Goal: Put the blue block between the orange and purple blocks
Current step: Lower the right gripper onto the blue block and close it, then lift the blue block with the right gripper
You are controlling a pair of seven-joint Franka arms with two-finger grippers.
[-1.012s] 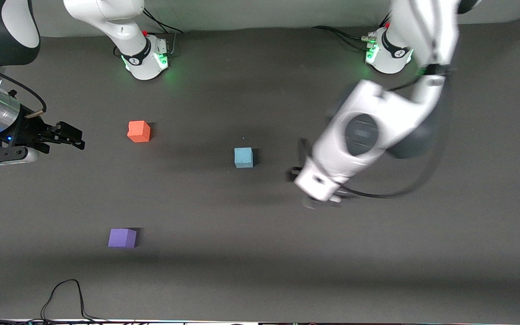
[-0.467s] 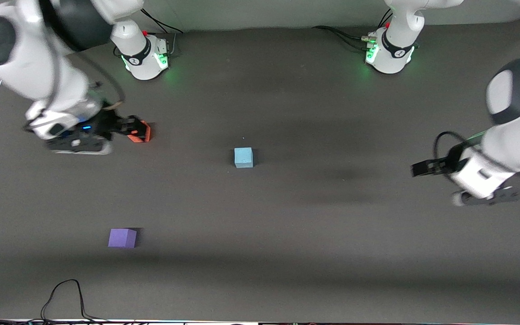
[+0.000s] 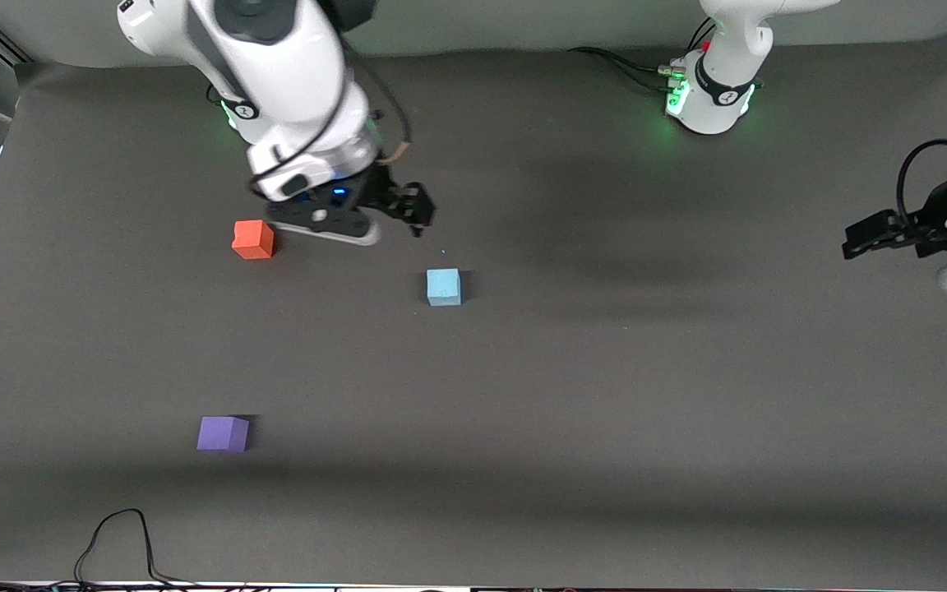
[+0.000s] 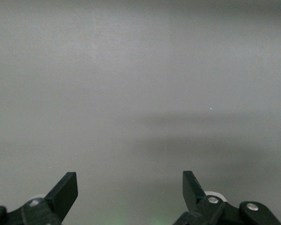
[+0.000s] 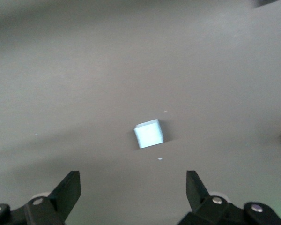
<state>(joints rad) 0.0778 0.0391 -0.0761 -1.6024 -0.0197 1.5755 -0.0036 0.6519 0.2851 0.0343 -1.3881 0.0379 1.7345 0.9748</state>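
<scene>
While my right end effector [image 3: 418, 215] hangs spread, the small sky-blue foam cube [image 3: 444, 287] sits just ahead. I'd centre over it, then descend. My left end effector [image 3: 860, 241] waits, spread.

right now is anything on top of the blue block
No. The blue block has a bare top face, also in the right wrist view. The open right gripper hovers nearby, not over it.

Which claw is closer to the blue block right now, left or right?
Right. The right claw hangs open just beside the blue block; the left claw waits open at the left arm's end of the table.
</scene>
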